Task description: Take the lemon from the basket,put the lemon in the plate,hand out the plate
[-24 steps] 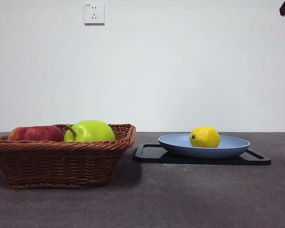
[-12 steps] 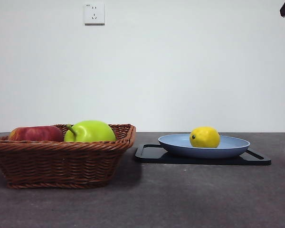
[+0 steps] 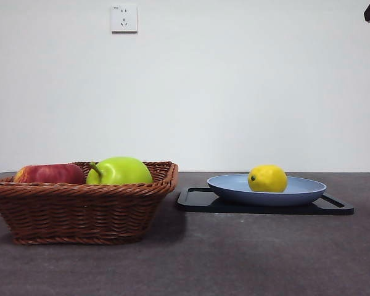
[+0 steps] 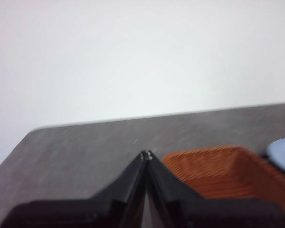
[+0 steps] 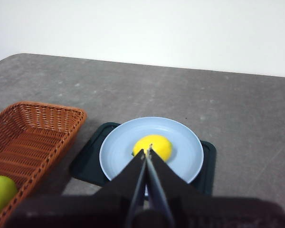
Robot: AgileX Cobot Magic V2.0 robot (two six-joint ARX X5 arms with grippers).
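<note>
Both grippers sit clenched and empty above the bench: the right gripper [image 5: 147,151] back from the plate [image 3: 299,194], the left gripper [image 4: 146,155] near the basket [image 3: 80,213]. I see the lemon [image 3: 267,178] lying loose in the plate; tilting it during handover could roll it off.

No readable text anywhere; the wall socket [image 3: 123,18] seems unmarked, though it's small.

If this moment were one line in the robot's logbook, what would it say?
small yellow lemon: in light blue round plate | plate: on black tray | left gripper: shut | right gripper: shut, back from plate
</note>
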